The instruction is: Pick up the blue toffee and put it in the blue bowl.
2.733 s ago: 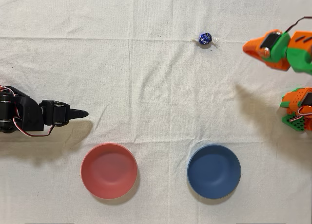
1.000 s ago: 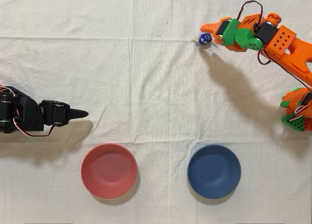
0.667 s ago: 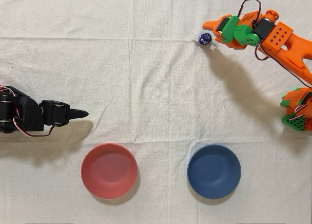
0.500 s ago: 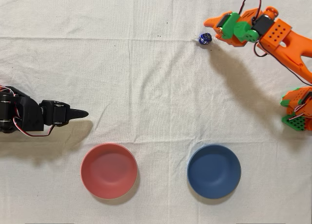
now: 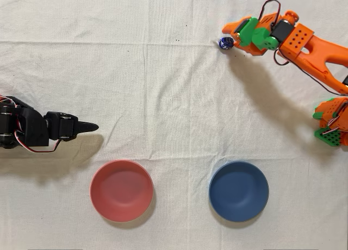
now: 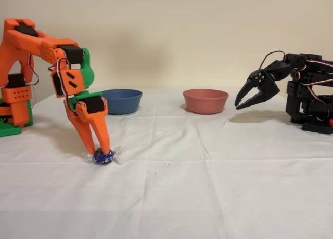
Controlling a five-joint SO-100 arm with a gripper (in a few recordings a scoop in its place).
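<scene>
Here the hand (image 6: pixel 100 149) is closing narrowly around the blue toffee (image 6: pixel 103 156).
The toffee is lying on the surface (image 6: pixel 208 187); the blue bowl (image 6: pixel 120 101) is sitting well apart.

Probably a hobby lab: two small arms on a white tablecloth (image 6: pixel 218 187), bare wall behind.
</scene>
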